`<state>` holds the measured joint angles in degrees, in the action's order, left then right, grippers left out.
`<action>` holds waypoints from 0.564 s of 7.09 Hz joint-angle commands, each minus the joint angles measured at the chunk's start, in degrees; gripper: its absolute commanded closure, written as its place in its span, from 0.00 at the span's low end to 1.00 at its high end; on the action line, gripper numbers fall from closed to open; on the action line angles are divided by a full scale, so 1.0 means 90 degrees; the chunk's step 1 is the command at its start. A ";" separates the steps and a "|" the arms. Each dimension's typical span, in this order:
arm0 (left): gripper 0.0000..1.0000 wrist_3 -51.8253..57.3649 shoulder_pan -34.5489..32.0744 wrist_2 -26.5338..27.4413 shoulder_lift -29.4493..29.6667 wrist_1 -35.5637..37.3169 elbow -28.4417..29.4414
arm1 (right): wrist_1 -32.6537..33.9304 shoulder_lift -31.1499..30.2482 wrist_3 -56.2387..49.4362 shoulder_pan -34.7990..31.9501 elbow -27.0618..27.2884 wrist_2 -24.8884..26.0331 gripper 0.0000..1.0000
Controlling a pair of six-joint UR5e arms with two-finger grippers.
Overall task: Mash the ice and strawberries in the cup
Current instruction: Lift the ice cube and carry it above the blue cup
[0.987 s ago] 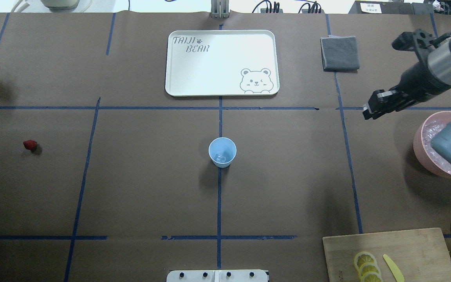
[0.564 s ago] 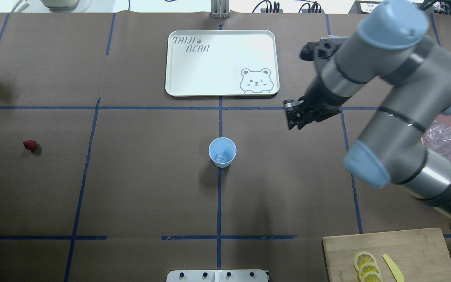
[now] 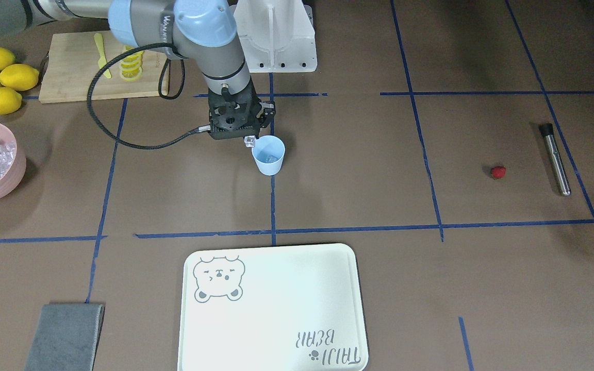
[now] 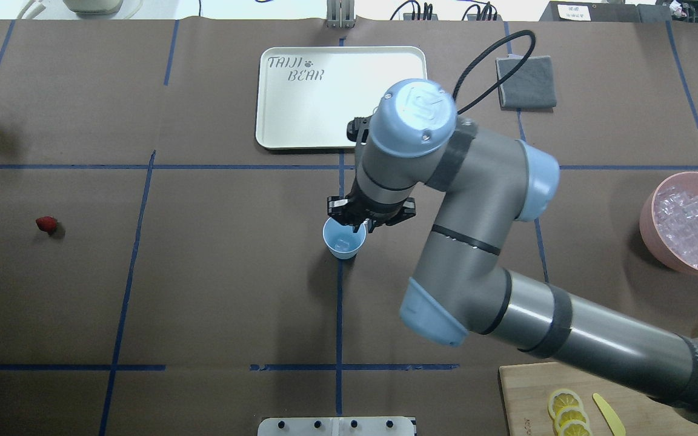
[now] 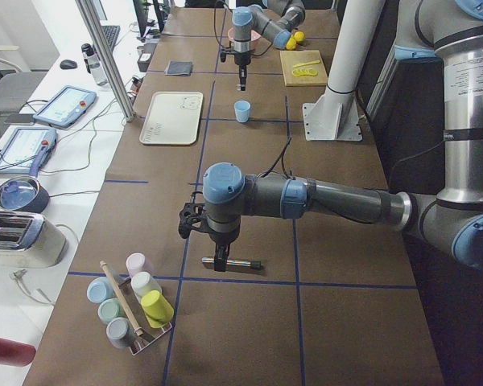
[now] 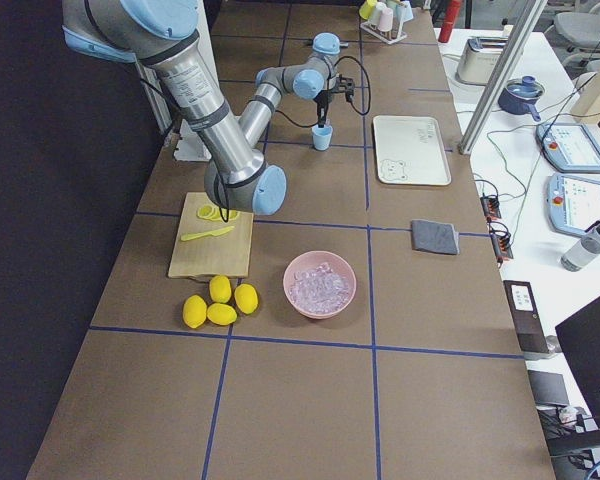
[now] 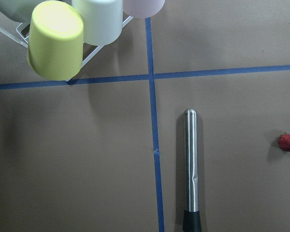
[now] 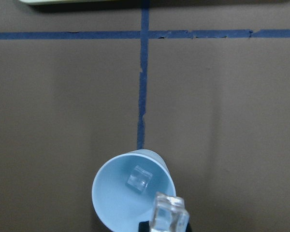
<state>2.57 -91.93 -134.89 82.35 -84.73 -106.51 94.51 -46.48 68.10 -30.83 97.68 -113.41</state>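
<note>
The brown worktop (image 4: pixel 203 290) carries a white tray (image 4: pixel 337 103) printed "TAIJI BEAR". The left claw (image 5: pixel 218 261) hangs by a steel rod (image 7: pixel 191 164); I cannot tell whether it is open. At the centre, the right claw (image 3: pixel 249 140) is over the pale blue cup (image 3: pixel 268 166), pinching 1 ice cube (image 8: pixel 169 216) above the rim. The strawberry (image 4: pixel 46 224) lies well apart, on the left. A 2nd cube (image 8: pixel 138 178) sits inside the cup.

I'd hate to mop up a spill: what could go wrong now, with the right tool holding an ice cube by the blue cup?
1. The held ice cube in the right tool hangs over the rim of the cup, not its middle; released here, it may hit the rim and bounce onto the table.
2. The cup looks light, with only one cube inside, and the tool is close beside it; a nudge might tip it.
</note>
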 commanded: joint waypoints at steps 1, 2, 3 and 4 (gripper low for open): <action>0.00 0.0008 0.0000 0.0008 0.0000 0.0000 0.0009 | -0.0003 0.0261 0.0119 0.0261 -0.0325 0.0286 1.00; 0.00 0.0008 0.0000 -0.0002 0.0000 0.0000 0.0009 | -0.0003 0.0330 0.0119 0.0290 -0.0423 0.0296 1.00; 0.00 0.0008 0.0000 -0.0002 0.0000 0.0000 0.0009 | -0.0003 0.0340 0.0119 0.0291 -0.0433 0.0296 1.00; 0.00 0.0008 0.0000 0.0008 0.0000 0.0000 0.0009 | -0.0003 0.0340 0.0119 0.0291 -0.0443 0.0296 1.00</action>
<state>2.64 -91.93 -134.89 82.35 -84.73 -106.44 94.48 -43.55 69.16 -28.28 93.94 -110.80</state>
